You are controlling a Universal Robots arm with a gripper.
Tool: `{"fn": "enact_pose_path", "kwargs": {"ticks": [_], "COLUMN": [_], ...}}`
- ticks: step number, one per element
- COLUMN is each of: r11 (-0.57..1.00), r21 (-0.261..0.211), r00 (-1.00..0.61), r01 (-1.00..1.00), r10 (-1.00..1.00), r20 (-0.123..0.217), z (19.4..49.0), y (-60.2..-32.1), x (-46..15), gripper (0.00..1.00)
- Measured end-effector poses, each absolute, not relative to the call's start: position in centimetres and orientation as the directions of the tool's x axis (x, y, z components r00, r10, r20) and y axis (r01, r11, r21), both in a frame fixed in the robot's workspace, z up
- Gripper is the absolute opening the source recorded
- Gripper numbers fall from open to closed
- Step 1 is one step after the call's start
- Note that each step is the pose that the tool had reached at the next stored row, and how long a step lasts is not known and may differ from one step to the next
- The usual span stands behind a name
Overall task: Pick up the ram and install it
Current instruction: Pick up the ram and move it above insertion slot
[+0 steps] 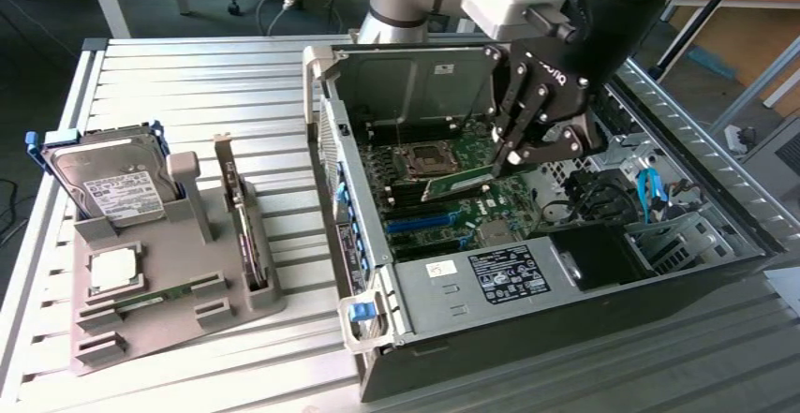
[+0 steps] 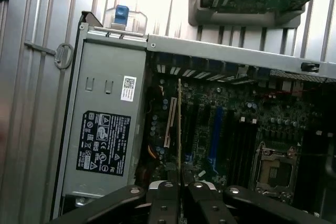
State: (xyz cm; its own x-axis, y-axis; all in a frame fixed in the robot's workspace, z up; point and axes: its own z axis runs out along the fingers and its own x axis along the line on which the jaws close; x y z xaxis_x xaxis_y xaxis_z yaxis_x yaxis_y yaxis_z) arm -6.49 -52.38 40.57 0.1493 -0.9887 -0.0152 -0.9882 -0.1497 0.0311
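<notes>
Slatted metal bench (image 1: 187, 76), open PC case (image 1: 332, 132) at the exterior view's right: we're holding ram (image 1: 456, 186) edge-on in narrow-pinched gripper (image 1: 507, 163), hovering over mobo (image 1: 432, 212), prob. to align w/ slots.

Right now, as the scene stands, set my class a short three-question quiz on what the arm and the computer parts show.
1. True or false: the gripper is shut on the ram, holding it over the motherboard inside the open computer case.
2. Where is the hard drive? A) standing in the grey holder, at the exterior view's left of the case; B) inside the case; C) in the gripper.
3. What colour is the plastic latch on the case's rim?
Key: 1 true; 2 A; 3 blue.
</notes>
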Motion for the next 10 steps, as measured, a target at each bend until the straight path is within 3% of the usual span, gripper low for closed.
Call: {"fn": "enact_pose_path", "kwargs": {"ticks": [8,10], "r11": [-0.150,-0.150], "r21": [0.031,0.031], "r00": [0.149,0.149], "r01": [-0.988,-0.988], "r10": [-0.989,-0.989], "r20": [-0.015,-0.015], "z": [40.3,40.2], "y": [-49.7,-47.5], "x": [-4.7,-4.3], "gripper": [0.13,0.13]}}
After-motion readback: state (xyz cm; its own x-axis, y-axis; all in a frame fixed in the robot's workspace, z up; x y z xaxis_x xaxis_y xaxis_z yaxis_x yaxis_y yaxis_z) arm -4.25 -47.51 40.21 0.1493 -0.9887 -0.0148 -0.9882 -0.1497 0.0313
